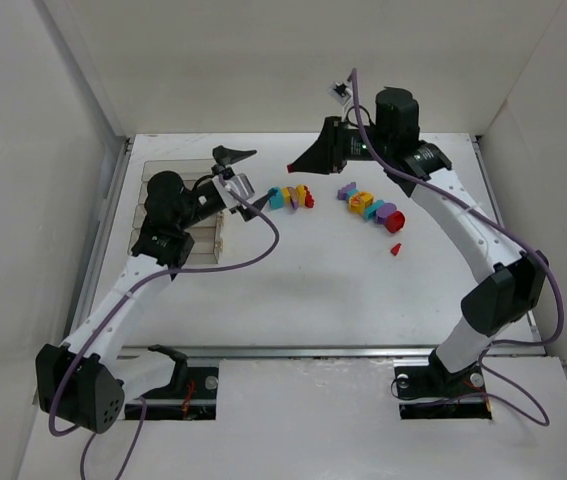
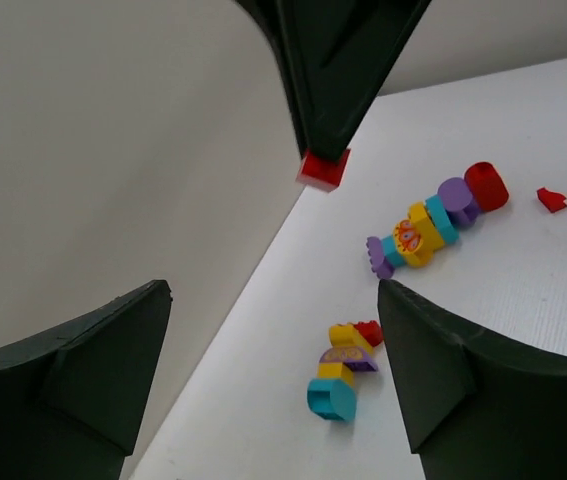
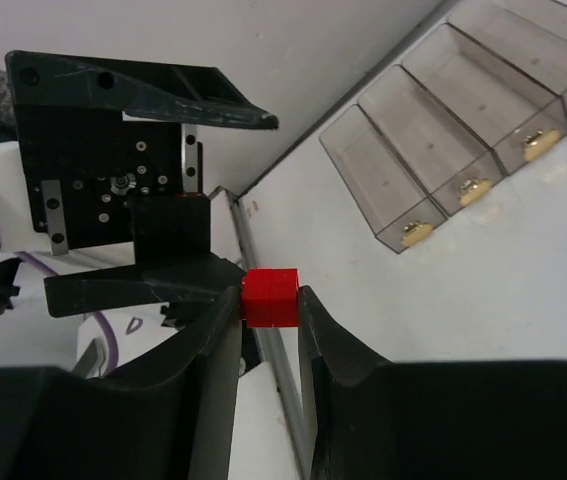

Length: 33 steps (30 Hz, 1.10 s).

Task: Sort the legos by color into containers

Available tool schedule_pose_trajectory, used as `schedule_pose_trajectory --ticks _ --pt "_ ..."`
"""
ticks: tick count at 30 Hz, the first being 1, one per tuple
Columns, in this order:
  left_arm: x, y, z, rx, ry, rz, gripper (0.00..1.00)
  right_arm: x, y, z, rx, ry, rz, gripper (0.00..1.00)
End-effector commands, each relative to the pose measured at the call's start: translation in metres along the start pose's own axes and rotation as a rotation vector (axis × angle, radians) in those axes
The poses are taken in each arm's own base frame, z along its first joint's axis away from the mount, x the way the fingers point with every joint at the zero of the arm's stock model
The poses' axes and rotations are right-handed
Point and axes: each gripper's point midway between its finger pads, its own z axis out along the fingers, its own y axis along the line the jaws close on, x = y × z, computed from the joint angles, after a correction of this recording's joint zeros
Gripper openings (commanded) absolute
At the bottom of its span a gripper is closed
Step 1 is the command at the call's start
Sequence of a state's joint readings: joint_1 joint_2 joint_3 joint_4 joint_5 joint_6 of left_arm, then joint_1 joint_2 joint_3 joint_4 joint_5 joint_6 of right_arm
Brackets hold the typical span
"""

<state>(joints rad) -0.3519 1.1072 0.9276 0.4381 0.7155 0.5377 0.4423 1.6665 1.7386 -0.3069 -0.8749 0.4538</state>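
Observation:
My right gripper [image 1: 295, 165] is shut on a small red brick [image 3: 269, 297] and holds it in the air above the back of the table, near the left lego cluster. The brick also shows in the left wrist view [image 2: 323, 168]. My left gripper [image 1: 242, 180] is open and empty, its jaws [image 2: 273, 300] spread wide and facing the right gripper. The clear containers [image 1: 178, 222] lie at the left, partly hidden under my left arm; they also show in the right wrist view [image 3: 463, 130]. One lego cluster [image 1: 291, 196] and a second cluster [image 1: 368, 206] lie on the table.
A single red piece [image 1: 396, 249] lies apart, right of centre. In the left wrist view the nearer cluster [image 2: 343, 365] lies between my fingers' line of sight, the farther one [image 2: 433, 225] beyond. White walls enclose the table on three sides.

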Motion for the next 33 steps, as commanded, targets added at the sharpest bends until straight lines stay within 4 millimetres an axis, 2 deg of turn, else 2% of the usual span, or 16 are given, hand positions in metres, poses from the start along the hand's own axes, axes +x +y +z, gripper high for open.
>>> schedule_pose_trajectory --ticks 1,4,5,7,14,23,28,29,33 --pt "-0.049 -0.010 0.005 0.119 -0.173 0.123 0.84 -0.012 0.040 0.000 -0.129 -0.024 -0.078 0.00" --pt "-0.053 -0.015 0.009 0.118 -0.178 0.118 0.84 -0.011 0.045 0.002 -0.142 -0.021 -0.086 0.00" --pt "-0.055 -0.018 0.010 0.125 -0.184 0.116 0.84 -0.010 0.053 0.004 -0.162 -0.015 -0.095 0.00" --pt "-0.061 -0.020 0.012 0.132 -0.199 0.132 0.74 -0.010 0.053 0.004 -0.162 -0.015 -0.095 0.00" --pt "-0.065 -0.025 0.014 0.144 -0.212 0.152 0.53 0.001 0.043 0.012 -0.158 0.013 -0.065 0.00" --pt "-0.064 -0.023 0.014 0.135 -0.209 0.161 0.40 0.018 0.036 0.017 -0.160 0.050 -0.029 0.00" --pt "-0.066 -0.025 0.015 0.141 -0.215 0.169 0.26 0.025 0.034 0.017 -0.160 0.069 -0.017 0.00" --pt "-0.066 -0.025 0.015 0.141 -0.215 0.169 0.20 0.025 0.034 0.017 -0.160 0.069 -0.017 0.00" --pt "-0.070 -0.025 0.013 0.138 -0.221 0.175 0.11 0.023 0.037 0.019 -0.161 0.064 -0.025 0.00"
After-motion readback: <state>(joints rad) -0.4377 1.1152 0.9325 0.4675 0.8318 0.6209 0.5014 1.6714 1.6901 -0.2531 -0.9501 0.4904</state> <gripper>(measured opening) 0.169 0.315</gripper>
